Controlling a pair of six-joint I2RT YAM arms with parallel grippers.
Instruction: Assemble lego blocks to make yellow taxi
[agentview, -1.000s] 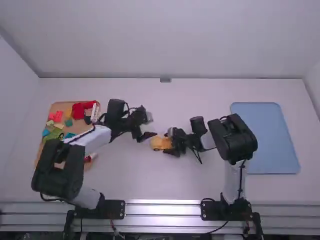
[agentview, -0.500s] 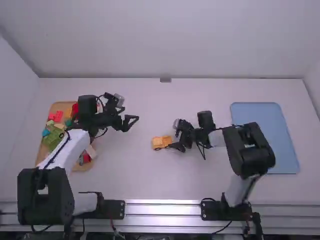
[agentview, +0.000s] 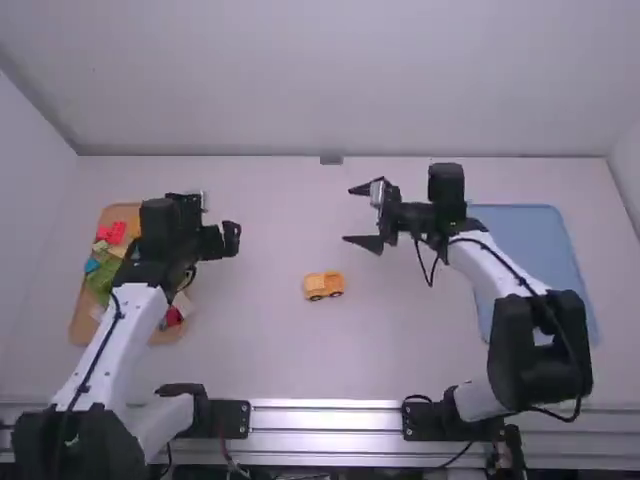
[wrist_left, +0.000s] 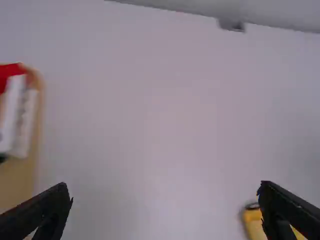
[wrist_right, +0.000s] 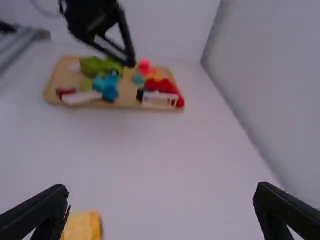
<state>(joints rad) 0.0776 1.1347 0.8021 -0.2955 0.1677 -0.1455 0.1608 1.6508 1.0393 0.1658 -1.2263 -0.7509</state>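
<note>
On the white table (agentview: 270, 350), near the middle and apart from both grippers, stands the yellow taxi (agentview: 323, 283), with small dark wheels (agentview: 316, 298) under it. My left gripper (wrist_left: 164, 192) has its fingers spread wide and carries nothing; my right gripper (agentview: 348, 214) is likewise wide apart and empty. I judge the taxi to be light and stiff, probably of smooth hard plastic, so it could roll or slide if I push from only one side. Its weak places should be where the parts are pressed together. For lifting, I would close gently on its two long sides, just above the wheels, with equal pressure, and not pull upward at the roof.
</note>
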